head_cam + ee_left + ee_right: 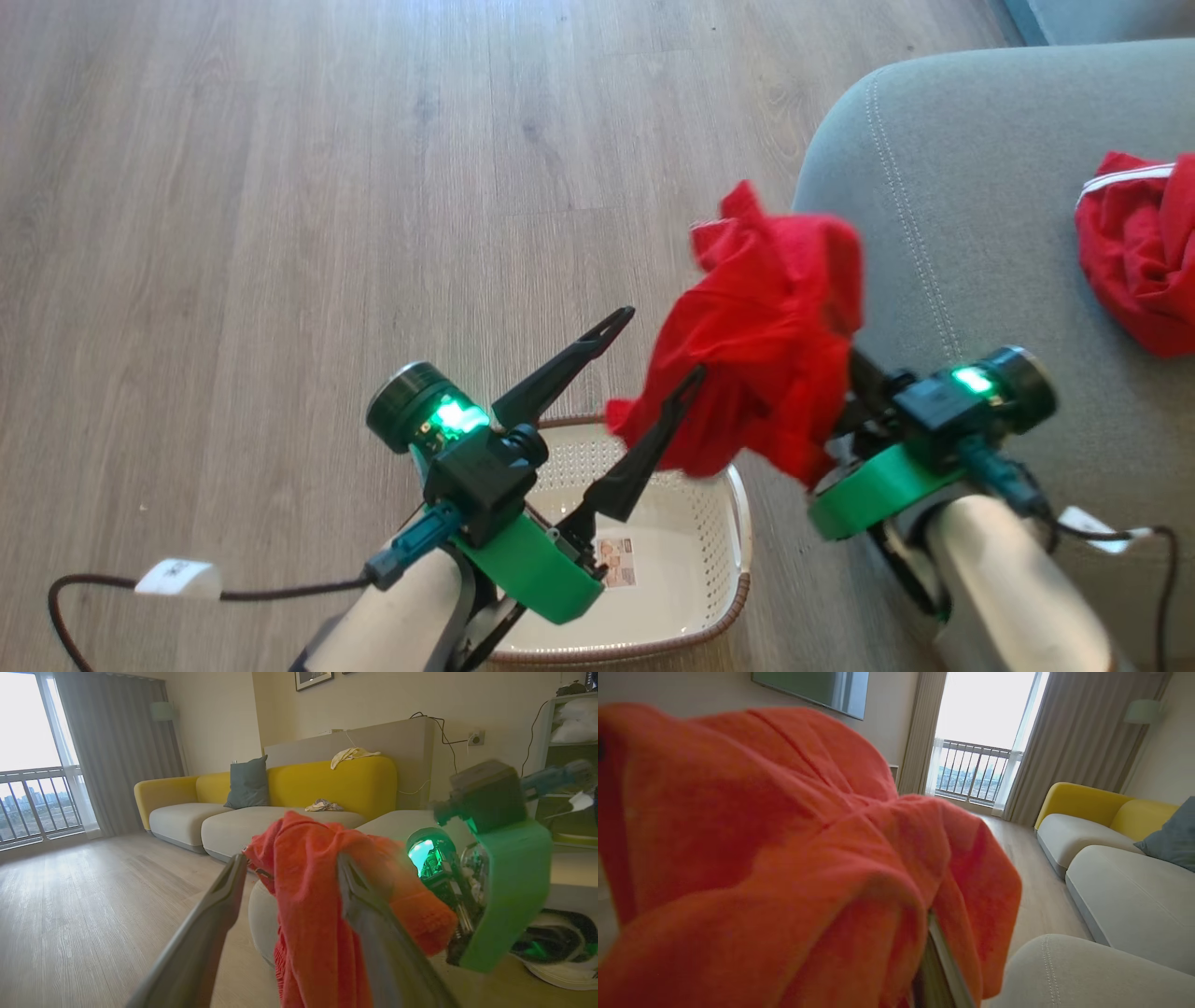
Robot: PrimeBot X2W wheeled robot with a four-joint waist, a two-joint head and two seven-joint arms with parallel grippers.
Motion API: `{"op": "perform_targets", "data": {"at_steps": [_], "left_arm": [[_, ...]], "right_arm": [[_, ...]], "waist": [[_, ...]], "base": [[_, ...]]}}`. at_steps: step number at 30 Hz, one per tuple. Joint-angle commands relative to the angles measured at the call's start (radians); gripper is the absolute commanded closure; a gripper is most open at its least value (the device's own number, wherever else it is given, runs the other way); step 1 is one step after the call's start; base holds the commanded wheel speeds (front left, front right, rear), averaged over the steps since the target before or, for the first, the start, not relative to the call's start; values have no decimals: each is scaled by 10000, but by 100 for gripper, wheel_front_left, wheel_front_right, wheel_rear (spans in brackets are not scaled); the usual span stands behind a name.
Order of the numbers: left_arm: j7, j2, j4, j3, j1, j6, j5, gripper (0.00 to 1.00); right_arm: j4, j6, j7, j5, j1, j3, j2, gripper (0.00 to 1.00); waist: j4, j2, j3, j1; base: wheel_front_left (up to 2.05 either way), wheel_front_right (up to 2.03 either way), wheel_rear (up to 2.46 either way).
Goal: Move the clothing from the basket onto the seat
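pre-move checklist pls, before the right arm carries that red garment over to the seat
1. Grip on held garment by right end effector: ok, closed on the cloth.
2. State of left end effector: open, ok.
3. It is clear of the cloth: cannot tell, one finger overlaps it in head view.
4. Garment above seat: not ok, it hangs beside the corner.
5. Drop zone: ok, bare upholstery left of second garment.
6. Emptied basket: ok, visible base bare.
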Motion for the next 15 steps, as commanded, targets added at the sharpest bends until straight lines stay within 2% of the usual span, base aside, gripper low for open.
{"op": "perform_targets", "data": {"at_steps": [1, 15], "left_arm": [[-49, -1, -238, 445, -154, -10, 83, 0], [-49, 201, 511, 438, 314, -10, 210, 0]], "right_arm": [[-414, -4, -65, -63, -16, -90, 125, 100], [-797, -4, -65, 9, 935, -2333, 404, 100]], "waist": [[-12, 0, 8, 0], [-116, 0, 54, 0]], "base": [[0, 0, 0], [0, 0, 0]]}}
